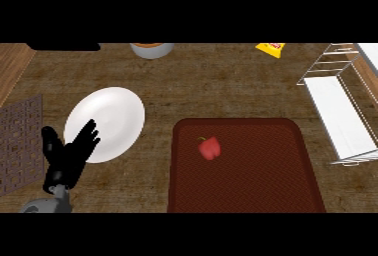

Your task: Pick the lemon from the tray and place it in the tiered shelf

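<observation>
From the head view, the dark red tray (246,167) sits toward the desk's near edge, right of the middle. On it lies a small red fruit (210,148) with a short stem, in the tray's left half, not the yellow you'd expect of a lemon. The white tiered shelf (341,107) runs along the desk's right edge. The left hand (69,159) shows at the near left, fingers spread and straight, holding nothing, overlapping the white plate (105,124). A brown mat (20,145) lies at the left edge.
</observation>
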### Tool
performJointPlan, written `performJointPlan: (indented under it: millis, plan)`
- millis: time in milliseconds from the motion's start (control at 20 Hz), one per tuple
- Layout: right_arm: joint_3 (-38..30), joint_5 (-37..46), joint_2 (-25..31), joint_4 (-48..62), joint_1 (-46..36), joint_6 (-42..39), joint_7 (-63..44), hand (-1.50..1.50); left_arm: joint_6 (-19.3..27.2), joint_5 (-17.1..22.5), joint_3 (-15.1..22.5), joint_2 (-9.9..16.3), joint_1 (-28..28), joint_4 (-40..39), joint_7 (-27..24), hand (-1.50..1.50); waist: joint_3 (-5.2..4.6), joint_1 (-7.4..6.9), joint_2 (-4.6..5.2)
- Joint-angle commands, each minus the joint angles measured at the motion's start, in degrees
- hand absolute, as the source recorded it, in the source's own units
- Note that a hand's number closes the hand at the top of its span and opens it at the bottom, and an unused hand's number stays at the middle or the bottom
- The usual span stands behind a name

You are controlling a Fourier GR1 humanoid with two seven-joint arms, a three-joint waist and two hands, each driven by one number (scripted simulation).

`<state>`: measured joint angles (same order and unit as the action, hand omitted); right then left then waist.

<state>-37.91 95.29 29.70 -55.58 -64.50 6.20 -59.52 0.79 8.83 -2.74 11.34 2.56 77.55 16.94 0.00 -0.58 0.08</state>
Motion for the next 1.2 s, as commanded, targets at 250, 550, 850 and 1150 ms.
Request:
performJointPlan:
  millis: [250,550,850,1150]
  plan:
    - [-2.29,-2.51,-2.89,-9.3,0.08,14.37,-3.9,-1.5,-0.91,-0.61,-0.35,0.29,-1.42,-1.19,-2.61,0.0,0.0,0.19,-0.08]
    - [-4.29,-4.96,-6.15,-14.7,1.91,24.54,-2.58,-1.5,-0.07,-0.23,0.23,-0.08,0.08,1.88,1.85,0.0,0.06,0.13,-0.05]
    - [-3.12,5.21,-2.25,-23.33,-0.99,18.89,-6.79,-1.5,0.57,-1.47,-0.11,-0.14,0.06,0.35,-0.07,0.0,-0.08,0.54,-0.3]
    - [-6.4,11.32,-6.97,-40.88,6.72,17.48,-8.18,-1.5,-1.95,0.71,-2.9,1.94,-0.69,-1.92,-1.2,0.0,-0.07,1.89,-0.65]
